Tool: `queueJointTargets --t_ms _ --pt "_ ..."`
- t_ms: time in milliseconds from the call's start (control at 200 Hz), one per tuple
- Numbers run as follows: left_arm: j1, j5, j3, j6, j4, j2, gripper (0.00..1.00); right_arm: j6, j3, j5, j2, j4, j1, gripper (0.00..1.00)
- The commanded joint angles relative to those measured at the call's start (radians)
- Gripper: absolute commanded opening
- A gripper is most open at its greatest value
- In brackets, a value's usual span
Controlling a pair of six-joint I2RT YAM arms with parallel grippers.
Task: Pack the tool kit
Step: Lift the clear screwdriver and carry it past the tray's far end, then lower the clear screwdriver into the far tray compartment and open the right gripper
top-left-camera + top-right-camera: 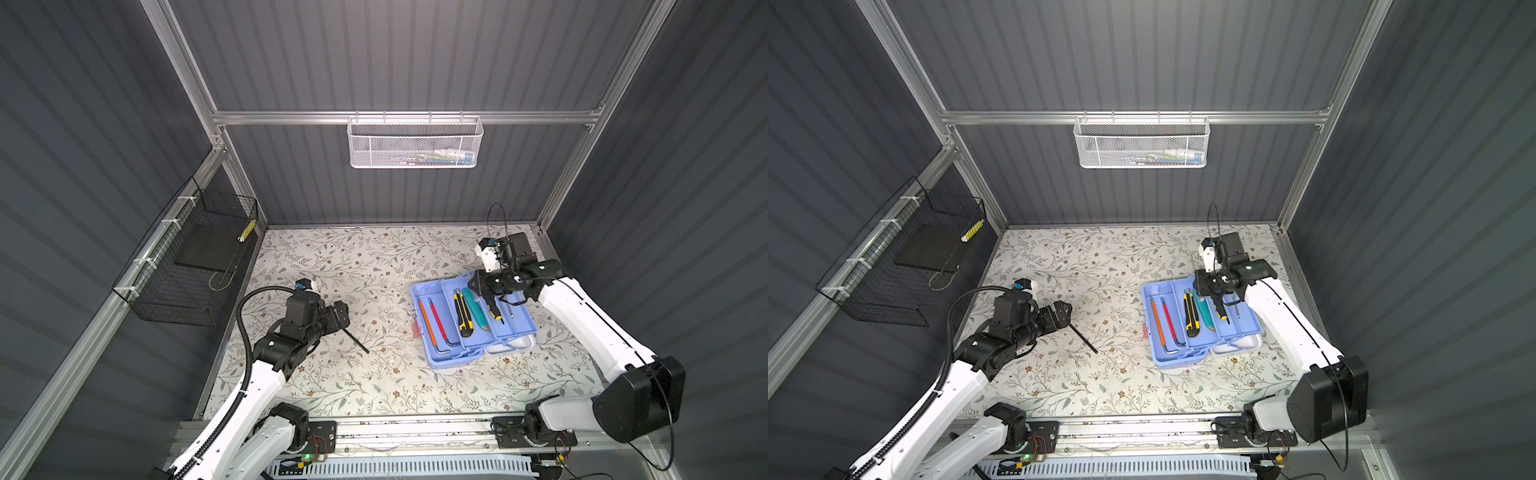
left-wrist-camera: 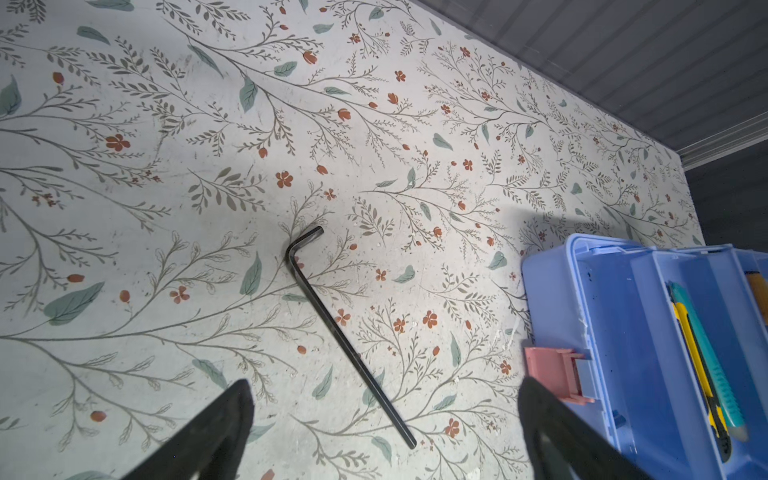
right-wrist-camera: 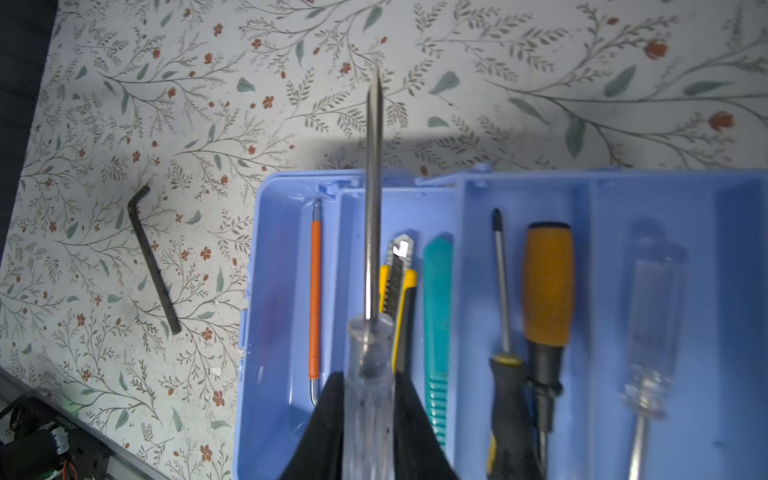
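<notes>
We see the tool kit box [image 1: 437, 360] lying open on the right half of the floral table [image 1: 353, 266]. Its light-blue trays are fanned out and its pink latch [image 2: 557, 374] faces the table's middle. The right gripper [image 3: 368, 380] is clamped on the clear handle of a screwdriver [image 3: 373, 232]. It holds this over the trays with the steel shaft pointing out past the box's far rim. In the trays below we find a yellow-and-black utility knife [image 3: 399, 286] beside a teal knife [image 3: 438, 299]. An orange-shafted tool [image 3: 315, 291] lies in the tray on the latch side. Further along are an orange-handled screwdriver [image 3: 546, 286], a thinner black-and-yellow screwdriver [image 3: 503, 291] next to it, and a second clear screwdriver [image 3: 652, 328] alone in its compartment. The left gripper [image 1: 340, 312] hovers over the table's left half with its jaws spread wide, gripping nothing. A black hex key [image 2: 332, 328] lies flat on the table just ahead of it, clear of the box and touched by neither finger.
</notes>
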Motion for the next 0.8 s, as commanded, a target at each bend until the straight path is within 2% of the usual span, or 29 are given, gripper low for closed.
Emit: queueJointTargets --t_ms 0,240,325,395,555,625,796 --pt "-0.006 0.011 0.024 0.023 0.021 0.021 0.99 -0.029 0.01 0.054 -0.019 -0.126 -0.057 0.0" --pt "-0.006 -0.016 0.055 0.078 0.008 0.084 0.99 -0.032 -0.01 0.255 -0.041 -0.206 -0.135 0.0" --pt "-0.005 -0.023 0.052 0.102 0.011 0.091 0.99 -0.041 -0.026 0.277 -0.046 -0.192 -0.153 0.0" --pt "-0.005 -0.079 0.051 0.116 -0.004 0.106 1.0 -0.059 -0.034 0.293 -0.04 -0.183 -0.158 0.0" --pt "-0.004 -0.112 0.045 0.13 -0.013 0.125 1.0 -0.088 -0.029 0.409 -0.011 -0.19 -0.161 0.0" --pt "-0.004 -0.114 0.028 0.123 0.008 0.126 0.99 -0.118 -0.05 0.43 -0.014 -0.143 -0.161 0.0" --pt "-0.004 -0.129 0.039 0.135 0.004 0.173 0.99 -0.148 -0.083 0.401 -0.037 -0.113 -0.16 0.0"
